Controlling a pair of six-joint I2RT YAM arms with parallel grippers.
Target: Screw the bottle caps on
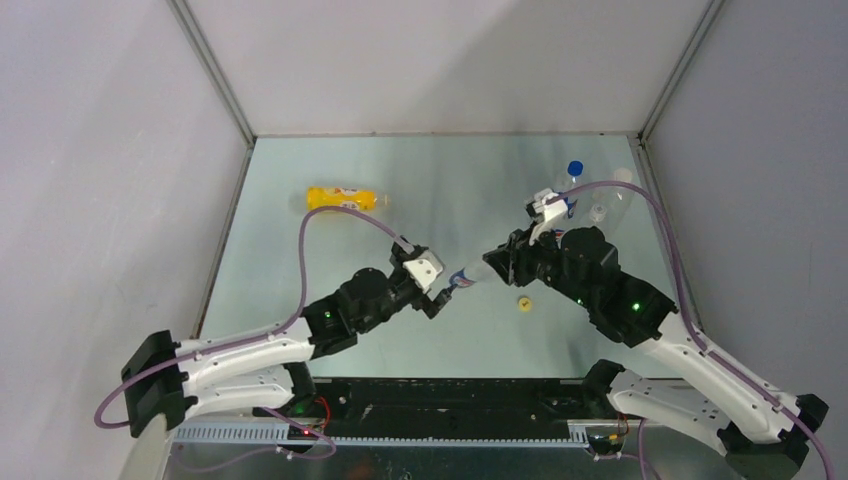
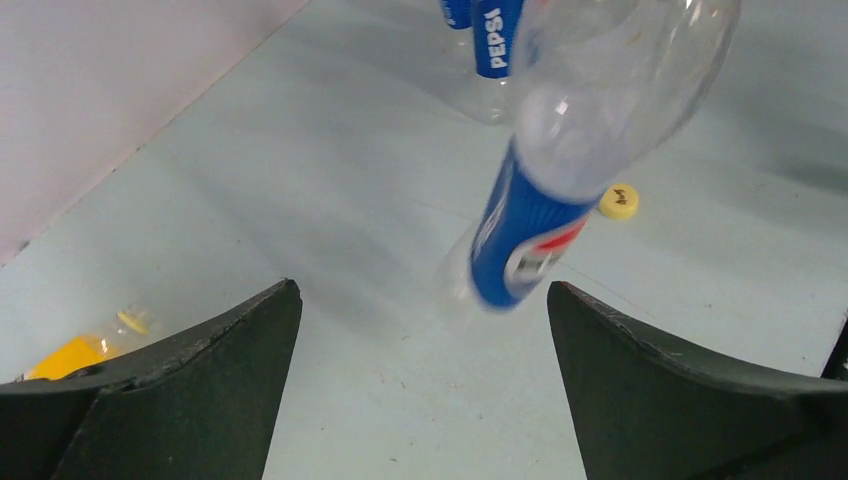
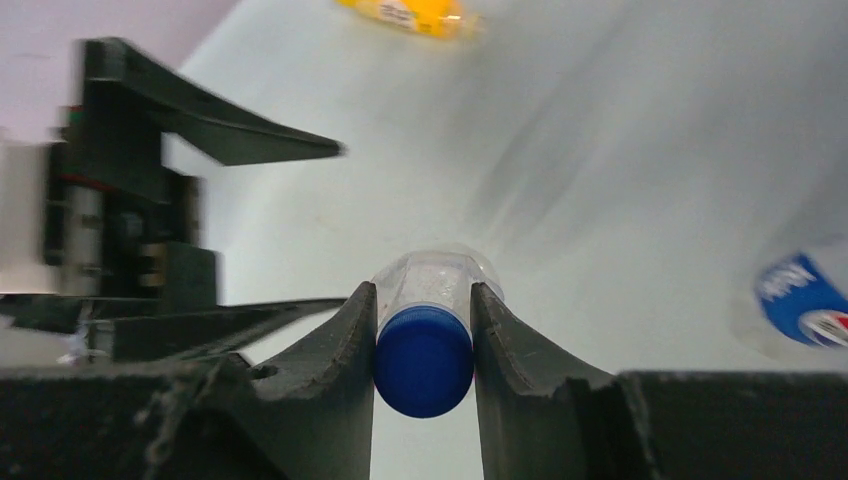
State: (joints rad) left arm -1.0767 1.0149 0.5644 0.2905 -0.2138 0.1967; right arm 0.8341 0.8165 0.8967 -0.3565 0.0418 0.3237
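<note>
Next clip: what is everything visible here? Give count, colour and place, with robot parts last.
Pepsi-label bottles: 3, clear with blue labels; the held bottle in the right jaws, two standing bottles far right.
Blue caps: 2; one on the held bottle, one on a standing bottle.
Yellow bottle: 1, yellow-orange, lying far left.
Yellow cap: 1, loose on the table near the right arm.
Unlabelled bottle: 1, clear, far right corner.
Table: 1, pale green.
Left gripper: black, jaws open, empty, facing the held bottle.
Right gripper: black, jaws shut on the held bottle's cap end.
</note>
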